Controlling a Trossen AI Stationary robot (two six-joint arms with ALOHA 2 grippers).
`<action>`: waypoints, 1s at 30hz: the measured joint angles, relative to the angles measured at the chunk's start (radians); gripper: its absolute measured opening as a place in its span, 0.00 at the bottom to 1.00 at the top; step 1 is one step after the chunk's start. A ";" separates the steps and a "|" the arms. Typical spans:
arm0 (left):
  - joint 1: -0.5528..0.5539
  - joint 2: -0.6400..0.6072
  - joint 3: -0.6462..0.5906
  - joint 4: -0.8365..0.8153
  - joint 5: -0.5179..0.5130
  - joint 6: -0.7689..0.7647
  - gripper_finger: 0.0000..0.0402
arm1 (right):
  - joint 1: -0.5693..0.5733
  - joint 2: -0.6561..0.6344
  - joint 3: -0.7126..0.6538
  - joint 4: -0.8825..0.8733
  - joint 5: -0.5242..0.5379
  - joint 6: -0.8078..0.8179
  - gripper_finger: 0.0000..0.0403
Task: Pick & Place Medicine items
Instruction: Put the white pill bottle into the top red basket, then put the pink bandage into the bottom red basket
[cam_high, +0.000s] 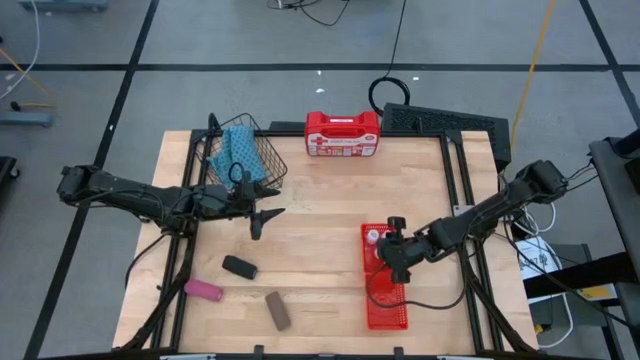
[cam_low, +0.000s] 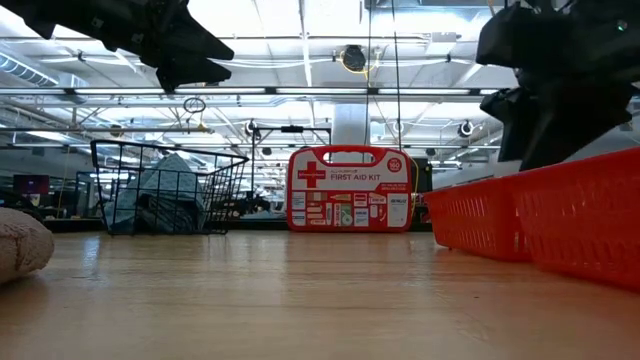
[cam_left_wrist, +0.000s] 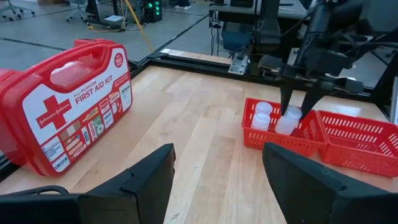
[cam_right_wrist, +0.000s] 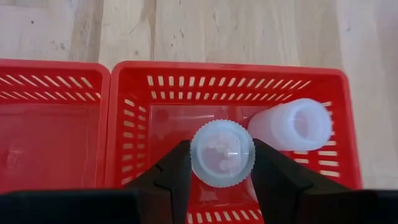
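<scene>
My right gripper (cam_high: 392, 255) is over the far compartment of the long red basket (cam_high: 400, 320), shut on a small white bottle (cam_right_wrist: 222, 154). A second white bottle (cam_right_wrist: 292, 124) stands upright on that compartment's floor. The black piece (cam_high: 240, 267), the pink piece (cam_high: 203, 290) and the brown piece (cam_high: 277, 311) lie flat on the table's near left part. My left gripper (cam_high: 265, 215) hovers open above the table beside the wire basket (cam_high: 262, 160), with nothing between its fingers. My right gripper pinches the white bottle by its round sides (cam_right_wrist: 194, 155), just under the cap, between its two fingers (cam_right_wrist: 171, 177). The fingers slant down from above. The bottle points cap-up toward the wrist inside the red basket's walls. Whether its bottom touches the floor I cannot tell.
A red first aid case (cam_high: 342, 133) stands upright at the table's far edge. The wire basket holds a blue patterned cloth (cam_high: 240, 150). The red basket's near compartment (cam_right_wrist: 53, 137) holds nothing. Bare wood lies in the table's middle (cam_high: 320, 230).
</scene>
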 joint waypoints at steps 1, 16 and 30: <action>0.000 0.000 0.000 0.000 0.000 0.000 0.62 | 0.000 0.000 -0.009 0.012 0.000 0.001 0.32; 0.000 0.000 0.000 0.000 0.000 0.000 0.67 | -0.001 -0.001 -0.096 0.155 -0.075 -0.006 0.40; 0.000 0.000 0.000 0.000 0.000 0.000 0.67 | -0.006 -0.214 -0.098 0.152 -0.076 -0.063 0.52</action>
